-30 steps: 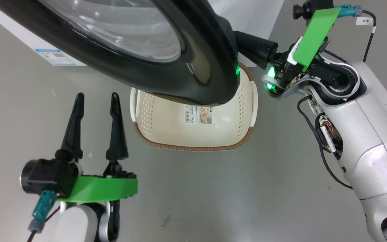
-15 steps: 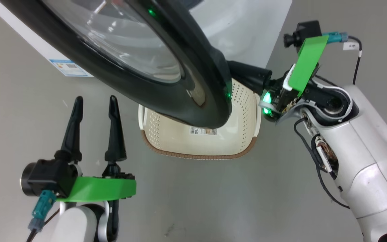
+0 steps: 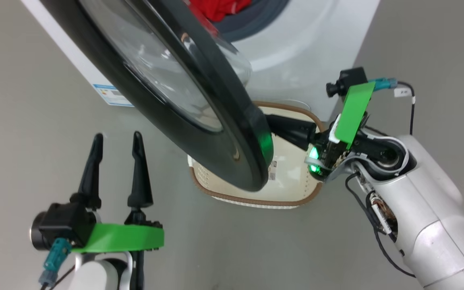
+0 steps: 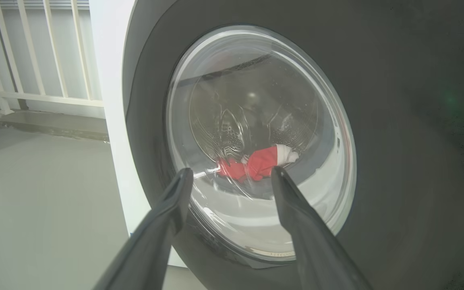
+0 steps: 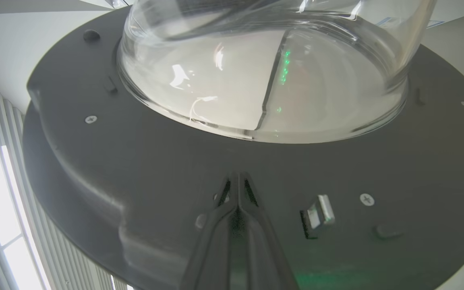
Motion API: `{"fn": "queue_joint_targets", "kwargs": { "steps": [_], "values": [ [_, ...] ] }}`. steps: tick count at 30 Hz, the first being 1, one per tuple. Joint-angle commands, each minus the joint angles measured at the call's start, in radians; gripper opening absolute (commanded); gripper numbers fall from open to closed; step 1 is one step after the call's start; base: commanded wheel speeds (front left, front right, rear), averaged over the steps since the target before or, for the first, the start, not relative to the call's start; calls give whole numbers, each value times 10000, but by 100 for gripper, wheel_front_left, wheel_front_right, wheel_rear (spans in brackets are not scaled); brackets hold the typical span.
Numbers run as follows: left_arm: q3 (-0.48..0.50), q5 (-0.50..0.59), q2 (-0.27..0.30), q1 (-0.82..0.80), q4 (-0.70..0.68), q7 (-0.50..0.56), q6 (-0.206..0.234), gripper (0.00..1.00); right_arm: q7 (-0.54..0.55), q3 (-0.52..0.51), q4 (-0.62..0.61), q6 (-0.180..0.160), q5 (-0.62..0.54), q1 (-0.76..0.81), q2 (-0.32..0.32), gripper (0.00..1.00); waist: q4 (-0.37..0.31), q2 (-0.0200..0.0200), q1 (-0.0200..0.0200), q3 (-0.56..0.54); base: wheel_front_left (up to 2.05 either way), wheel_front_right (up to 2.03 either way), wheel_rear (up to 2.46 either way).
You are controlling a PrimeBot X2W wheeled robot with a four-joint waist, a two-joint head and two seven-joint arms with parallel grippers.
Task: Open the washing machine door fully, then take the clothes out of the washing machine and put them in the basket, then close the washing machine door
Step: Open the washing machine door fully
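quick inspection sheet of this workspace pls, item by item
surface: smooth grey floor
job's things: washing machine door swung out over the basket; red clothes inside the washing machine; basket on the floor, its visible part empty
clutter: nothing seen
grippers: left gripper jaws open, empty, facing the door's outer side; right gripper jaws shut, tips at the door's inner face
cables: black cable looped along the right arm; teal plug at the left wrist
surroundings: white railing beyond the machine; blue label on the machine
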Motion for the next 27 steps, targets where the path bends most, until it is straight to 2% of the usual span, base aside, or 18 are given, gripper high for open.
{"fn": "queue_joint_targets", "kwargs": {
  "steps": [1, 27],
  "values": [
    [288, -59, 179, 134, -177, -76, 70, 100, 90, 192, -277, 67, 84, 118, 340, 0, 301, -1, 0, -301, 0, 0, 0],
    [40, -343, 179, 874, 322, -76, 119, 100, 92, 1406, -490, 67, 821, 1130, 360, 0, 2029, -1, 0, -1207, 0, 0, 0]
  ]
}}
